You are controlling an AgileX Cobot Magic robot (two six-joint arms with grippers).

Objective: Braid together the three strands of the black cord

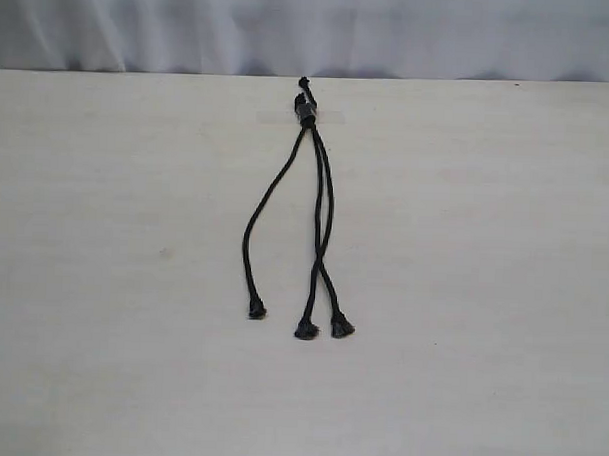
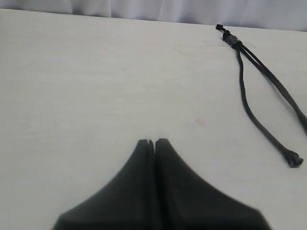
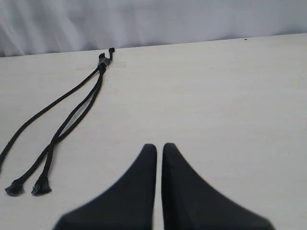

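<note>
Centre frame, one thin black rope cord (image 1: pixel 306 113) splits into three strands (image 1: pixel 318 261); wrist views alone show left gripper (image 2: pixel 154 142) and right gripper (image 3: pixel 159 146), fingers together.

Pale table (image 1: pixel 103 281), white curtain (image 1: pixel 142 22).
Table surface is matte, off-white, evenly lit; the pleated curtain hangs along its far edge.

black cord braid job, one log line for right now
black cord: unbraided | three strands: loose, two crossed once | left gripper: shut, off cord | right gripper: shut, off cord
</note>
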